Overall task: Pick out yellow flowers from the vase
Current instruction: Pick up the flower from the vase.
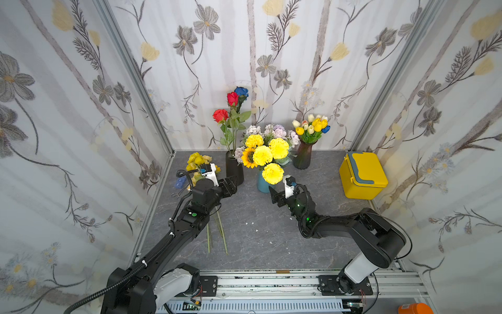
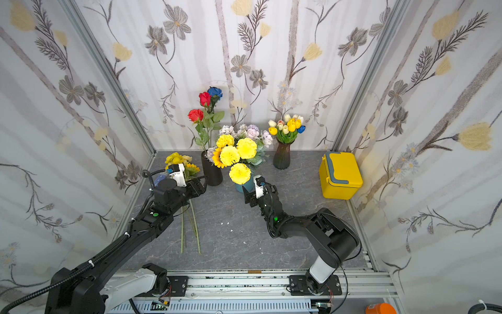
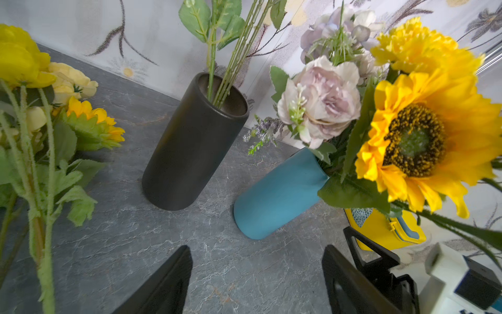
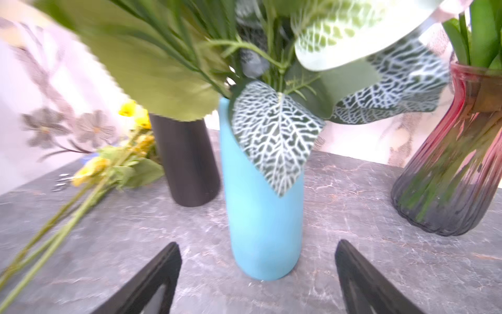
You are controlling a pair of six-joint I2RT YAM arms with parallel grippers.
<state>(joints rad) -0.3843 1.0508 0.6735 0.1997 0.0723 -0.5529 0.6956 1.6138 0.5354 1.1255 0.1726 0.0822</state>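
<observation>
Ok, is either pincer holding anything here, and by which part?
Nothing is held: left pincer and right pincer both stand open and empty; the blue vase stands just ahead of the right one.

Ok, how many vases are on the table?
3: the black vase on the left, the blue vase in the middle, the ribbed glass vase on the right. None seems hidden.

My left arm [image 1: 187, 217] and right arm [image 1: 339, 225] were matte black, each with a white shell [image 1: 173, 282] at its base, toward seven and five o'clock in both top views. A ribbed black cable [image 1: 152, 255] with white ties ran along the left one. Green lamps [image 1: 194, 214] glowed near both wrists, beside white camera blocks [image 1: 210, 174]. The fingers [image 3: 163, 282] of my left gripper [image 3: 256, 271] were black wedges.
</observation>
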